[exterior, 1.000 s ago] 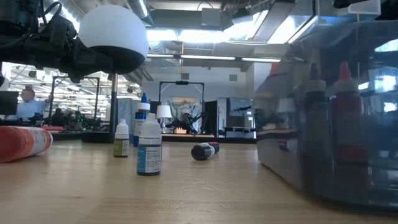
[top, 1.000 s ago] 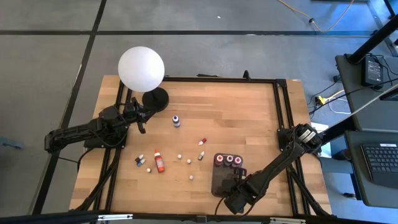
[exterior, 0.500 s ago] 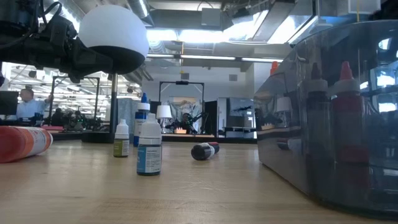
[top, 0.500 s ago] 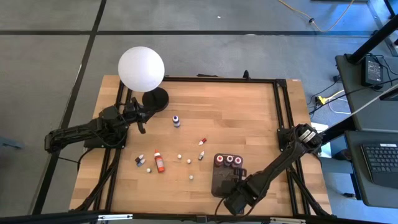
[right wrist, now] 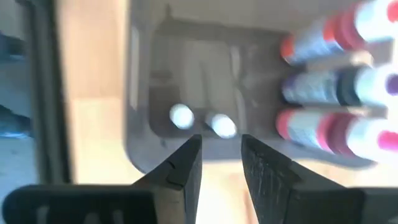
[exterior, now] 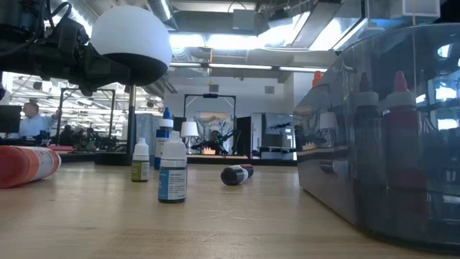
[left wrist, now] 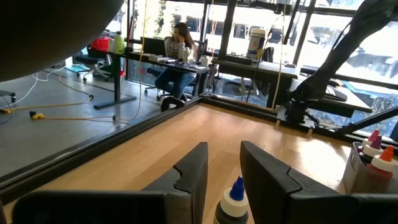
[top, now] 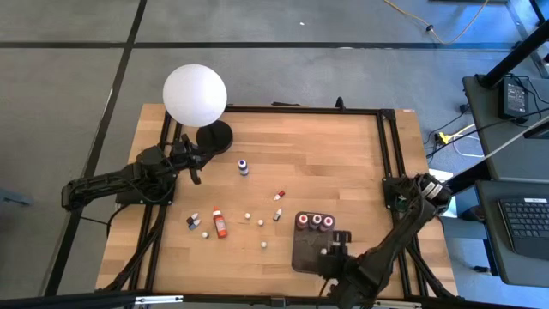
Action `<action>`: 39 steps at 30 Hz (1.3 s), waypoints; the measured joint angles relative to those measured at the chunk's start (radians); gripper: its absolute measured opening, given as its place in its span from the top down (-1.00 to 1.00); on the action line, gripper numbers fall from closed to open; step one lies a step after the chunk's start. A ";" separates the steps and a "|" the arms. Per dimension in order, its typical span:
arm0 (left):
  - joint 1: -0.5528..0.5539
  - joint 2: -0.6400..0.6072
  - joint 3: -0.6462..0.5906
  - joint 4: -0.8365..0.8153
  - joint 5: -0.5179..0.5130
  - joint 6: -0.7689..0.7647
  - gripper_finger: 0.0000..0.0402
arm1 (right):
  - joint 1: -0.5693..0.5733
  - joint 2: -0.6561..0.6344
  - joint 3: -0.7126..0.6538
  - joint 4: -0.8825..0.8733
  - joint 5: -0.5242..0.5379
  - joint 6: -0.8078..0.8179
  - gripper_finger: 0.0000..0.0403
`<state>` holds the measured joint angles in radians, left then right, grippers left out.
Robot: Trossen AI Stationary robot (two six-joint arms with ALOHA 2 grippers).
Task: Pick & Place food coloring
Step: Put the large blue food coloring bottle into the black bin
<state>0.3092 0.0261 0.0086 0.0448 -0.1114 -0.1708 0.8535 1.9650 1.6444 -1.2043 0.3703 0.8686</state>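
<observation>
1. Grey floor surrounds the wooden desk (top: 326, 172), which sits in a black frame; beyond it the low view shows an open workshop with ceiling lights, and a seated person (left wrist: 177, 53) shows far off in the left wrist view.
2. We see a white globe lamp (top: 195, 94) at about 11 o'clock on the desk, on a black base.
3. Loose food coloring bottles lie scattered around the desk's middle: a blue-capped bottle (top: 244, 166) stands upright toward 12 o'clock, and an orange bottle (top: 220, 222) lies flat at about 8 o'clock, its long axis running roughly 12 to 6 with the cap toward 12.
4. A small red bottle (top: 279, 196) lies on its side near the centre, its long axis slanted; several tiny white-capped bottles (top: 196, 222) stand upright around it.
5. We find the dark grey tray (top: 308, 251) at about 5 o'clock, with three upright bottles (top: 316, 221) in a row at its far end and two white caps (right wrist: 222, 125) showing in its near part.
6. The right pincer (top: 335, 246) hovers over the tray's near end, its fingers a narrow gap apart and pinching nothing.
7. The left pincer (top: 194, 160) waits at about 10 o'clock beside the lamp base, fingers slightly apart, empty, pointing toward the blue-capped bottle.
</observation>
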 joint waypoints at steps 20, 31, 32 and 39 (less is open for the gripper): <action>0.000 0.000 0.000 0.005 0.001 -0.002 0.54 | 0.172 -0.279 -0.272 0.207 0.286 0.088 0.43; 0.000 0.000 0.000 0.005 0.000 -0.092 0.54 | 0.188 -0.803 -0.859 0.704 0.292 0.002 0.43; 0.000 0.000 0.000 0.005 0.001 -0.101 0.54 | 0.188 -0.849 -0.913 0.765 0.300 -0.030 0.43; 0.000 0.000 0.000 0.005 0.000 -0.105 0.55 | 0.188 -1.046 -1.171 0.998 0.355 -0.219 0.43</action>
<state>0.3088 0.0257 0.0084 0.0502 -0.1110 -0.2760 1.0416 0.9189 0.4736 -0.2060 0.7256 0.6491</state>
